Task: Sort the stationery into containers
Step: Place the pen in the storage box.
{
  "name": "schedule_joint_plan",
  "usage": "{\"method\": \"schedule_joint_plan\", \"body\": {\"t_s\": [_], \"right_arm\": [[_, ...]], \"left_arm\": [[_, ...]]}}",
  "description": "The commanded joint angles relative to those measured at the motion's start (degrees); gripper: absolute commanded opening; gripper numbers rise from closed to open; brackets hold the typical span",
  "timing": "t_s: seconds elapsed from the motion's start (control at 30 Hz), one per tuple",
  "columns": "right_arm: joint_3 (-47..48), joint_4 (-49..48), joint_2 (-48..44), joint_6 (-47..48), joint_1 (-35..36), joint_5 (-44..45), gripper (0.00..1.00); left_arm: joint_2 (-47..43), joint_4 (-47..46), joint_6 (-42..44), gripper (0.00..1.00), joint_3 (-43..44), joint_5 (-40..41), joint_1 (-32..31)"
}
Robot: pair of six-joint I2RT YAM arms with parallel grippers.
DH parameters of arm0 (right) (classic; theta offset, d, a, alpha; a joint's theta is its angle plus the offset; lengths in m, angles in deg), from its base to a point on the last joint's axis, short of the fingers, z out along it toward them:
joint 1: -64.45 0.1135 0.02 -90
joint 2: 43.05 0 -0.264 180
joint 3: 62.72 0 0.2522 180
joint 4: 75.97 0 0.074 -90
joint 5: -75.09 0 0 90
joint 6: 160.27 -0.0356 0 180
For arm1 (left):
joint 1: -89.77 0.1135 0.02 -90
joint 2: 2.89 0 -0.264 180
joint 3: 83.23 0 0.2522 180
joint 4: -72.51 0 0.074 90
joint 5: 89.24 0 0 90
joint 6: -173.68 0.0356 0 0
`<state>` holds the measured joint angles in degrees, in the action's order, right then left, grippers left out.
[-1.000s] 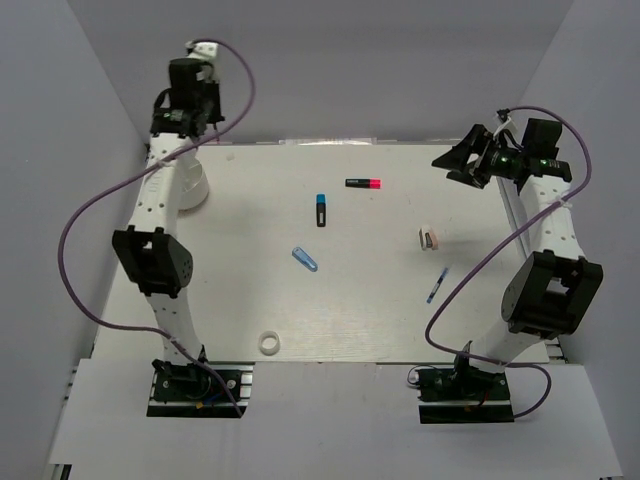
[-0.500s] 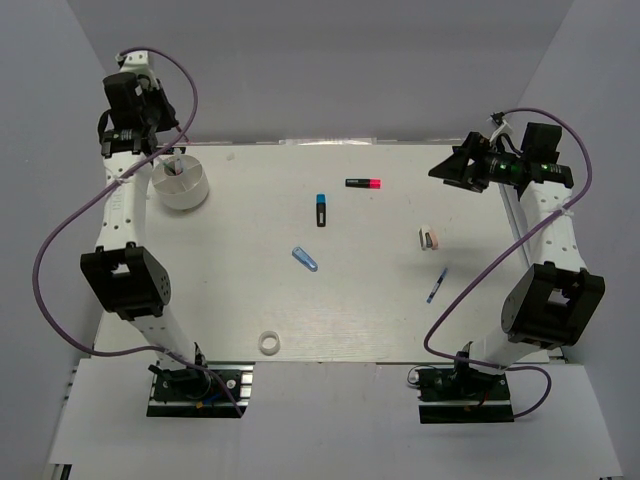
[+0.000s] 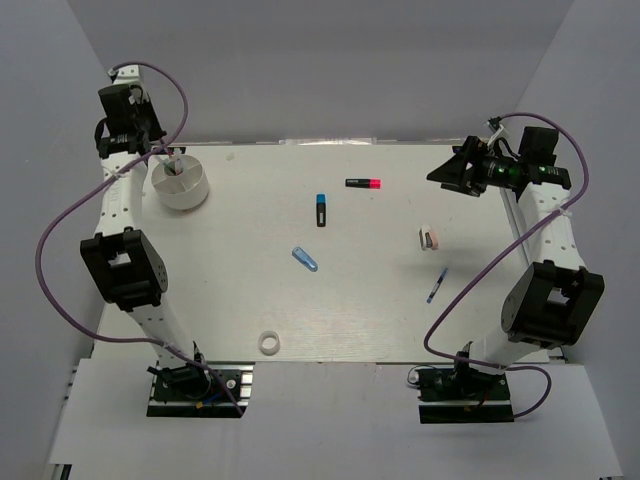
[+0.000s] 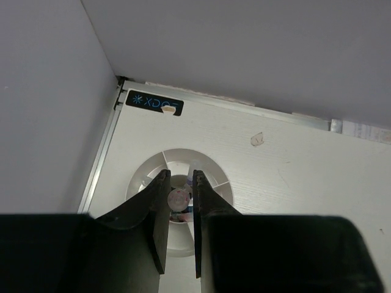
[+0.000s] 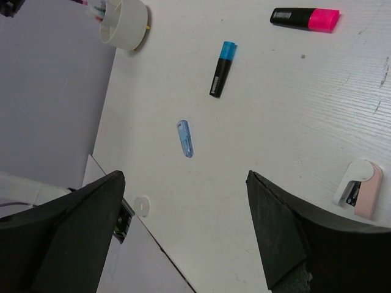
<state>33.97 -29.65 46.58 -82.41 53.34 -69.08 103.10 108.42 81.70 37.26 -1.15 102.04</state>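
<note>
The white round tub [image 3: 190,192] stands at the far left, with pens upright in it. My left gripper [image 3: 152,148] hangs above it; in the left wrist view [image 4: 179,175] the jaws stand a narrow gap apart, gripping a pen. The pen's round end [image 4: 178,198] shows in that gap over the tub [image 4: 143,177]. My right gripper [image 3: 442,170] is wide open and empty, high at the far right [image 5: 184,177]. On the table lie a pink-ended marker [image 3: 364,183], a blue-ended marker [image 3: 321,209], a translucent blue tube [image 3: 306,258], a blue pen [image 3: 437,285] and a white tape ring [image 3: 268,343].
A small pink and white item [image 3: 429,239] lies at mid right, below my right gripper. The grey walls close in on the left, back and right. Purple cables loop beside both arms.
My left arm has swung to the left, and the tub now shows with a pen standing in it. My right gripper has shifted slightly toward the near edge.
</note>
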Motion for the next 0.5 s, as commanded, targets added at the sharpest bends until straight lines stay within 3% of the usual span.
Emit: {"method": "schedule_joint_plan", "body": {"t_s": [0.0,0.37,0.4,0.47], "right_arm": [[0.0,-0.7,-0.3,0.6,0.3,-1.2,0.86],[-1.1,-0.7,-0.5,1.9,0.2,-0.7,0.88],[-0.9,-0.7,-0.4,2.4,0.2,-0.7,0.88],[-0.4,0.7,-0.3,7.1,0.2,-0.8,0.88]], "left_arm": [[1.9,-0.4,1.4,0.0,1.4,0.6,0.4],[3.3,-3.2,5.8,0.0,-5.1,3.1,0.4],[3.4,-3.0,5.8,0.01,-5.4,2.9,0.4],[3.6,-3.0,5.6,0.13,-5.8,2.1,0.9]]}}
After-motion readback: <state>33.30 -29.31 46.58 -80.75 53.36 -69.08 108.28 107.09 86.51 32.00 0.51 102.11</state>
